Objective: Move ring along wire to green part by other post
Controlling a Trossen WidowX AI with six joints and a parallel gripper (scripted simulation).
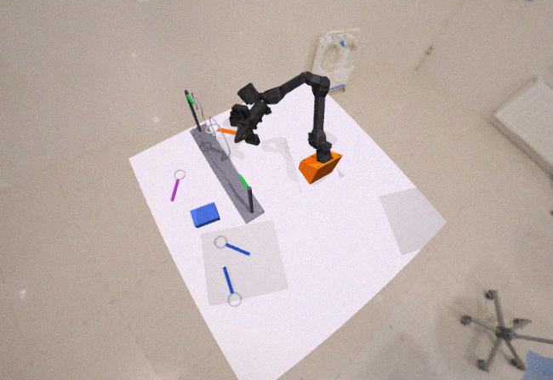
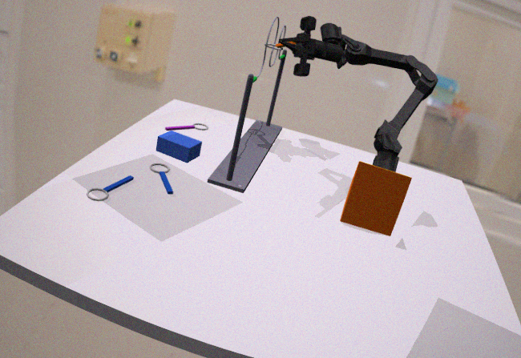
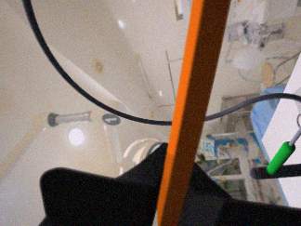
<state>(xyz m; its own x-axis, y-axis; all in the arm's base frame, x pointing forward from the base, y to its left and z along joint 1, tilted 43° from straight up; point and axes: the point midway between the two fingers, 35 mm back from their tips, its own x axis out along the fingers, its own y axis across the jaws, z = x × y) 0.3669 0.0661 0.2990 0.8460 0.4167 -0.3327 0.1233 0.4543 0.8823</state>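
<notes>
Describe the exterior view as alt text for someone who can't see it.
A black robot arm's gripper grips the orange handle beside a curving wire strung between two upright posts. A blue block, a purple-handled ring and two blue-handled rings lie on the white table.

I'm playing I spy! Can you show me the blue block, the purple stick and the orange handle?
Blue block [image 1: 204, 215] [image 2: 178, 146]: top and exterior views, on its body.
Purple stick [image 1: 174, 190] [image 2: 179, 127]: top and exterior views, mid-stick.
Orange handle [image 1: 226, 131] [image 3: 188, 101]: top and wrist views, bare length.

It looked like a clinical room: a beige wall panel with green-marked fittings [image 2: 133, 42] beyond the black gripper's tip [image 1: 239, 138] [image 2: 281, 42] [image 3: 168, 150], a grey wheeled base [image 1: 504, 332] well apart from it.
</notes>
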